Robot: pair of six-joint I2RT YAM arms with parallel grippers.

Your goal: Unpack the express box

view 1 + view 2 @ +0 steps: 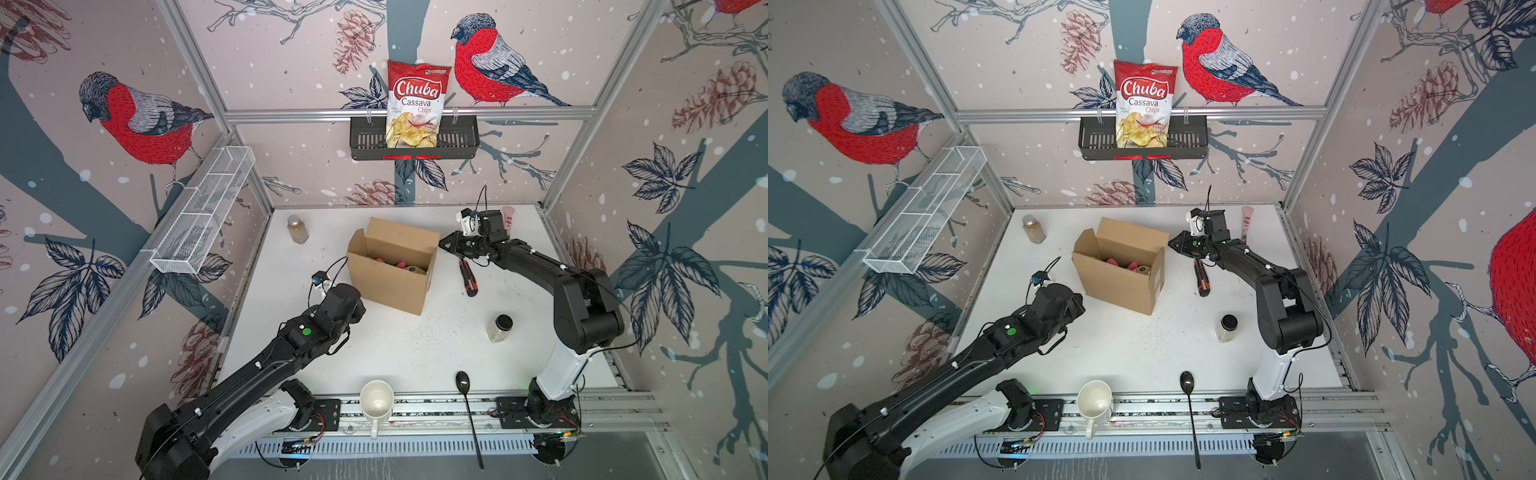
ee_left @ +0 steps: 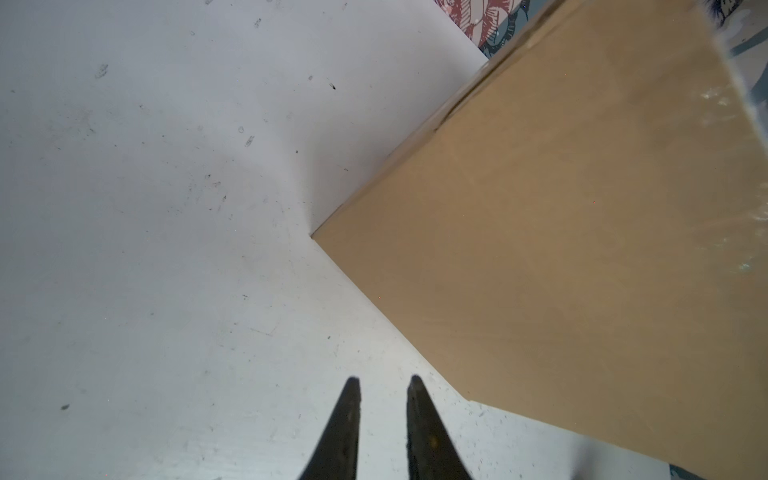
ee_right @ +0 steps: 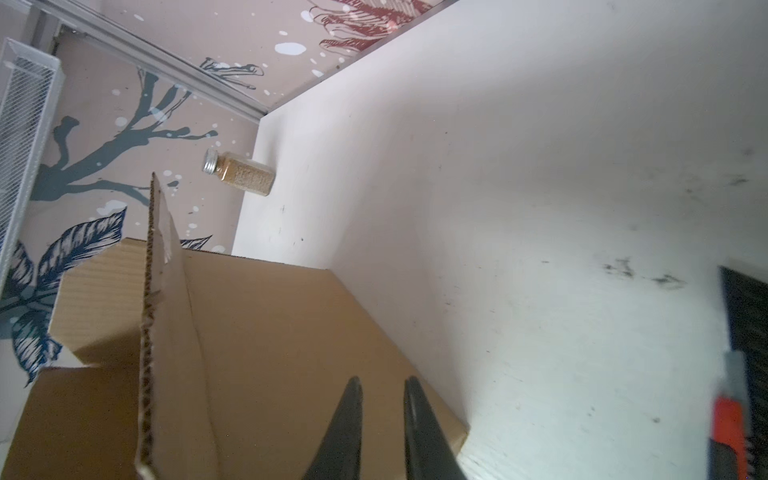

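express box (image 1: 390, 270): upright in the middle of the table (image 1: 415, 357), top flaps open | left arm (image 1: 266, 357): stretched low, left gripper (image 2: 384, 380) just beside the box's near corner, jaws a narrow gap apart, empty | right arm (image 1: 536, 262): elbow raised, right gripper (image 3: 382, 380) at the box's right side, narrow gap, empty

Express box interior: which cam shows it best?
Both top views: they look down into the open express box, pink items visible inside. Left wrist shows only an outer wall; right wrist only a raised flap and the outside.
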